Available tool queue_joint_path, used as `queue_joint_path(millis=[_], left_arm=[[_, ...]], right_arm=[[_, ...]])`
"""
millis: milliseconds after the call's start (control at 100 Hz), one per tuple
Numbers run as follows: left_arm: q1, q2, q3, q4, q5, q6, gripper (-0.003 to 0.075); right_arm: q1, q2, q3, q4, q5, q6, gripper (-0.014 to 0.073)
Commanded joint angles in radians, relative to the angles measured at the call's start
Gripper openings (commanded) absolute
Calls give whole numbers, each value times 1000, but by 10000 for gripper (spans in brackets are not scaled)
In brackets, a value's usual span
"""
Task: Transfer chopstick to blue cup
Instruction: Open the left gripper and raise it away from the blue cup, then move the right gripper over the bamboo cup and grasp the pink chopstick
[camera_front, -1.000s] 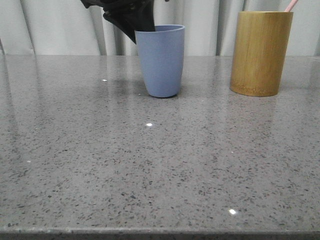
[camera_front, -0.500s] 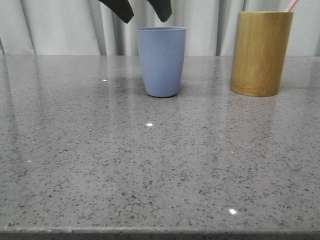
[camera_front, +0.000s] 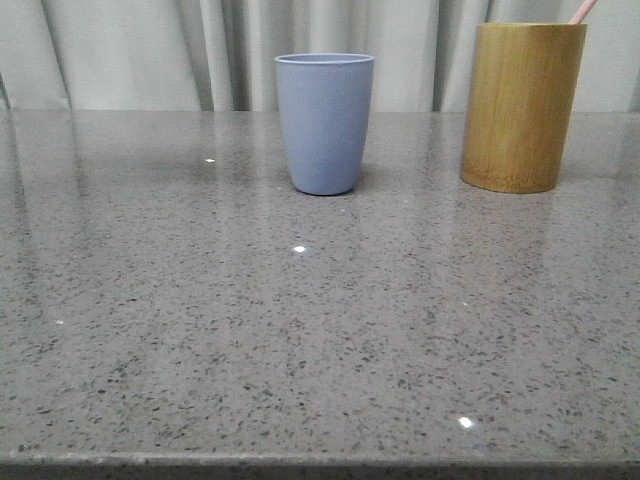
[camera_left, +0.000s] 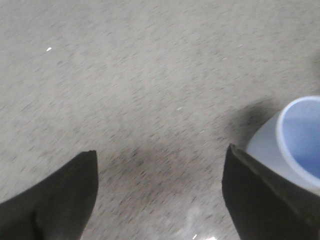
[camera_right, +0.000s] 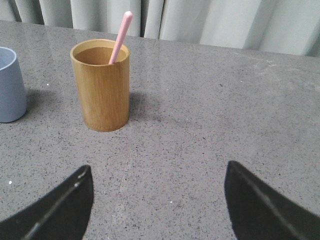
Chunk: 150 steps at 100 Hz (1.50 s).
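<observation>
The blue cup (camera_front: 324, 122) stands upright at the table's back middle, and no stick shows above its rim. A pale pink chopstick (camera_right: 120, 37) leans in the yellow-brown bamboo holder (camera_front: 523, 106) at the back right; only its tip (camera_front: 581, 11) shows in the front view. My left gripper (camera_left: 160, 165) is open and empty above the table, with the blue cup (camera_left: 295, 145) just beside one finger. My right gripper (camera_right: 159, 175) is open and empty, some way in front of the bamboo holder (camera_right: 101, 85). Neither gripper shows in the front view.
The grey speckled stone table (camera_front: 300, 330) runs to a front edge at the bottom of the front view. Pale curtains (camera_front: 130, 50) hang behind the table. The blue cup (camera_right: 10, 85) also shows beside the holder in the right wrist view.
My left gripper was at the blue cup's rim, then rose up and out of the front view. The cup and holder stay in place.
</observation>
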Motion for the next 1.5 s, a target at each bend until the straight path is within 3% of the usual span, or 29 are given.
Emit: queue_joint_path(millis=[0, 280, 560, 890, 1490], left_arm=[[33, -125, 90, -14, -105, -12, 494], [125, -437, 542, -16, -245, -23, 494], [157, -664, 781, -22, -276, -23, 494], [159, -698, 808, -22, -297, -23, 494], [159, -698, 808, -22, -297, -23, 494]], right_arm=[[-3, 18, -32, -7, -71, -1, 549], [-3, 18, -32, -7, -75, -1, 549], [-3, 18, -32, 11, -113, -1, 549], [0, 124, -14, 80, -424, -14, 549], [23, 567, 59, 81, -1032, 51, 549]])
